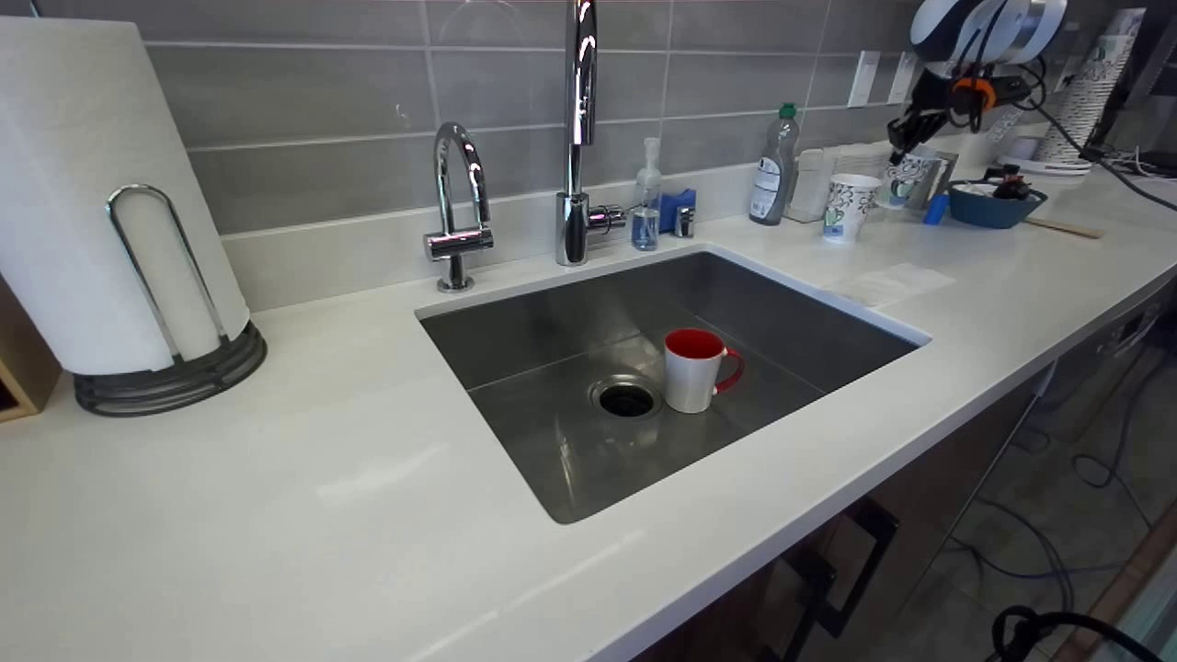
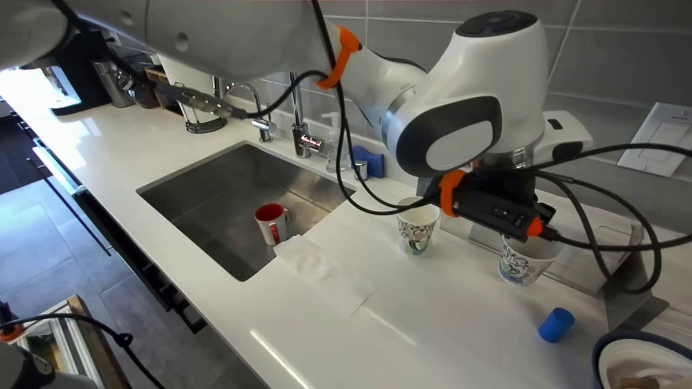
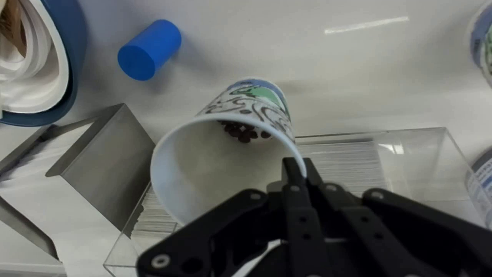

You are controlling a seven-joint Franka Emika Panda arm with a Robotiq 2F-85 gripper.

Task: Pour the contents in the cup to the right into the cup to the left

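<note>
The cup to the right (image 1: 910, 177) is a patterned paper cup with grey swirls and blue-green marks. It also shows in an exterior view (image 2: 521, 263) and in the wrist view (image 3: 215, 169), where several dark red-brown bits lie at its bottom. My gripper (image 3: 301, 165) is shut on its rim, one finger inside and one outside. Whether the cup touches the counter is hard to tell. The cup to the left (image 1: 848, 210) is a similar patterned cup standing upright, also in an exterior view (image 2: 416, 229). Only its edge shows in the wrist view (image 3: 485, 50).
A blue cylinder (image 3: 150, 50) and a blue bowl (image 3: 75, 57) stand near the held cup. A clear box (image 3: 415, 165) and metal holder (image 3: 103, 165) are behind it. A soap bottle (image 1: 775, 170), napkin (image 2: 324, 275) and sink (image 2: 227, 183) with a red-and-white mug (image 2: 270, 224) are farther along.
</note>
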